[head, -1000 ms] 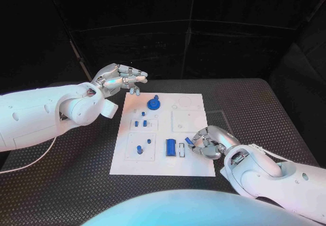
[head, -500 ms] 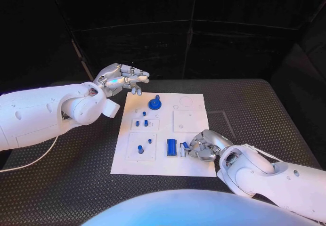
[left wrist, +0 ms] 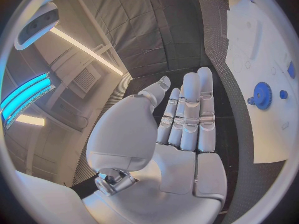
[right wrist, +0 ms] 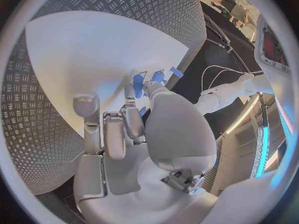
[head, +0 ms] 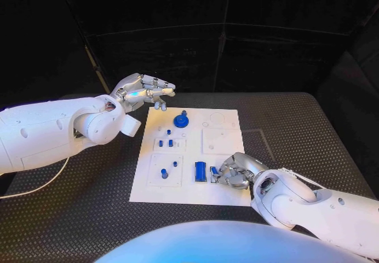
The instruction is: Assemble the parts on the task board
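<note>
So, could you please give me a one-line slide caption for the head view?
Right hand works at a small blue part beside the blue block on the task board; left hand hovers.

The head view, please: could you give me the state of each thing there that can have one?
task board: flat on the table.
blue gear: sits on the board's far end.
blue block: lies flat on the board, beside the right hand.
left hand: raised off the board's far corner, holding nothing.
right hand: down on the board, fingers at a small blue part.
</note>
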Available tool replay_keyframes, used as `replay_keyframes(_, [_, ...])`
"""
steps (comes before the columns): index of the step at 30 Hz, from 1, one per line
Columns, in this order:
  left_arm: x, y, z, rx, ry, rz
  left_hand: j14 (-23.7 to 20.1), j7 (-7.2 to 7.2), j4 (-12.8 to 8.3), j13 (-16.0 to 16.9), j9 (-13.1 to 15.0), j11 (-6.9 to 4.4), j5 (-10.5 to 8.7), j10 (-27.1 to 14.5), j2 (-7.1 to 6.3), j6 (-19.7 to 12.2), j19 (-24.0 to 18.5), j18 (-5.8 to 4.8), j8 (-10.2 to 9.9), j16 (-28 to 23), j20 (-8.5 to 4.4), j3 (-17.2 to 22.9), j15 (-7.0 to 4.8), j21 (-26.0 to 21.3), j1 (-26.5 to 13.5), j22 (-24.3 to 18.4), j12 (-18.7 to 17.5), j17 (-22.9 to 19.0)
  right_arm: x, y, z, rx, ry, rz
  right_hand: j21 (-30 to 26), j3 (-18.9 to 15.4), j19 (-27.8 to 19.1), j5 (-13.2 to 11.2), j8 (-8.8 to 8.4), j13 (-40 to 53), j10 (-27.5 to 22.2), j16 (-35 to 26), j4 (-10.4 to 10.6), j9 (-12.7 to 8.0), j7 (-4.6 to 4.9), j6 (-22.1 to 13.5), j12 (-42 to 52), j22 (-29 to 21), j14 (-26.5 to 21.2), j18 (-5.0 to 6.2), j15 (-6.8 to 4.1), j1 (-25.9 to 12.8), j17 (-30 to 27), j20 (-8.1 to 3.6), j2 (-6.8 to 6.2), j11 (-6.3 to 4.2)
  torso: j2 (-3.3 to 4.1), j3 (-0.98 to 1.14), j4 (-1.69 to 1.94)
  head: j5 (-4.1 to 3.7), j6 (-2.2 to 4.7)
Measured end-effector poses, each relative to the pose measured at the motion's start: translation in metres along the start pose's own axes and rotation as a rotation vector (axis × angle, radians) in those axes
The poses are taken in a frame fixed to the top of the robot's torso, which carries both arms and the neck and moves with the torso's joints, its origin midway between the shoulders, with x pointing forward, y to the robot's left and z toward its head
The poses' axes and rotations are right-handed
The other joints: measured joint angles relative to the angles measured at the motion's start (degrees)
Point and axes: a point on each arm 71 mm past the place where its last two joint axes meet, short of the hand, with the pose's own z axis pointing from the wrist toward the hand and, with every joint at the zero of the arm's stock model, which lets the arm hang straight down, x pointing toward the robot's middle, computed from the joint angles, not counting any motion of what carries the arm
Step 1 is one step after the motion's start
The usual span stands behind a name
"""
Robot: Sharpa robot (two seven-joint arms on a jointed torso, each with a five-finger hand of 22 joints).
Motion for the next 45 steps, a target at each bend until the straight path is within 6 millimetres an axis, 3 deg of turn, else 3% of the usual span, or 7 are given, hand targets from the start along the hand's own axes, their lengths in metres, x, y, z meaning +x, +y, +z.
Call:
replay_keyframes(8, [0.000,0.000,0.000,-0.001,0.001,-0.001,0.0,0.00,0.0,0.0,0.0,0.00,0.00,0.0,0.00,0.0,0.0,0.00,0.0,0.0,0.00,0.0,0.00,0.0,0.0,0.0,0.0,0.0,0.001,0.000,0.001,0.002,0.006,0.001,0.0,-2.5,0.0,-1.9,0.03,0.0,0.1,0.2,1.1,0.5,-0.30,0.7,0.0,0.0,0.0,0.00,0.00,-3.2,0.0,0.00,0.09,0.12,0.00,0.01,0.00,0.17,0.00])
replay_keyframes(20, [0.000,0.000,0.000,-0.002,0.003,-0.002,0.0,0.00,0.1,0.0,0.0,0.00,0.00,0.0,0.00,0.0,0.0,0.00,0.0,0.0,0.00,-0.4,0.00,-0.3,0.0,-0.2,0.0,-0.1,0.002,0.001,0.002,0.003,0.008,0.004,0.0,-9.5,0.2,-12.9,-0.65,0.0,0.2,0.2,1.3,0.9,-0.19,0.5,0.0,0.0,0.0,0.01,0.00,-9.8,0.0,0.21,2.30,0.21,0.01,0.01,0.00,0.23,0.00])
replay_keyframes(29, [0.000,0.000,-0.001,-0.003,0.003,-0.002,0.0,0.00,0.1,0.0,0.0,0.00,0.00,0.0,0.00,0.0,0.0,0.00,0.0,0.0,0.00,-0.4,0.00,-0.3,0.0,-0.2,0.0,-0.1,0.001,0.001,0.001,0.002,0.008,0.005,0.0,-10.2,0.2,-13.4,-0.65,0.0,0.2,0.2,0.8,1.0,-0.19,0.5,0.0,0.0,0.0,0.01,0.00,-9.7,0.0,0.21,2.37,0.21,0.00,0.01,-0.01,0.18,0.00])
replay_keyframes(33, [0.000,0.000,-0.001,-0.004,0.003,-0.002,0.0,0.00,0.1,0.0,0.0,0.00,0.00,0.0,0.00,0.0,0.0,0.00,0.0,0.0,0.00,-0.4,0.00,-0.3,0.0,-0.2,0.0,-0.1,-0.001,-0.002,-0.001,0.004,0.006,0.002,0.0,-10.7,0.2,-13.4,-0.93,0.0,0.2,0.2,0.2,1.2,-0.19,0.5,0.0,0.0,0.0,0.00,0.00,-7.2,0.0,0.21,2.65,0.21,-0.01,0.02,-0.01,0.18,0.00])
replay_keyframes(39, [-0.001,0.000,-0.002,-0.004,0.000,-0.002,0.0,0.00,0.1,0.0,0.0,0.00,0.00,0.0,0.00,0.0,0.0,0.00,0.0,0.0,0.00,-0.4,0.00,-0.3,0.0,-0.2,0.0,-0.1,-0.007,-0.009,-0.005,-0.001,-0.004,-0.003,-1.6,-11.4,-0.5,-13.4,-1.95,-1.2,-0.6,-0.4,-1.3,1.2,0.78,-0.7,-1.7,-2.1,0.0,0.01,0.01,-2.7,0.0,0.46,2.80,0.70,-0.07,0.02,-0.01,0.30,0.00])
replay_keyframes(43, [-0.002,0.000,-0.002,-0.005,-0.003,-0.001,0.0,0.00,0.1,0.0,0.0,0.00,0.00,0.0,0.00,0.0,0.0,0.00,0.0,0.0,0.00,-0.4,0.00,-0.3,0.0,-0.2,0.0,-0.1,-0.014,-0.015,-0.006,-0.029,-0.009,0.033,-5.9,-11.8,-4.3,-12.9,-4.21,-5.3,-4.1,-3.5,-1.7,0.5,2.23,-4.3,-6.6,-8.7,0.1,0.17,0.79,-0.1,-0.1,1.15,3.60,1.86,-0.17,0.00,-0.03,0.33,0.00])
replay_keyframes(45, [-0.003,0.000,-0.002,-0.004,-0.005,0.000,0.0,0.00,0.1,0.0,0.0,0.00,0.00,0.0,0.00,0.0,0.0,0.00,0.0,0.0,0.00,-0.4,0.00,-0.3,0.0,-0.2,0.0,-0.1,-0.021,-0.017,-0.002,-0.055,-0.013,0.081,-12.8,-12.0,-9.7,-13.1,-5.32,-13.4,-10.1,-9.7,-1.9,0.2,3.14,-6.1,-15.9,-18.5,-0.2,2.28,1.65,2.2,-6.7,1.88,4.40,2.69,-0.33,-0.04,-0.04,0.05,0.00])
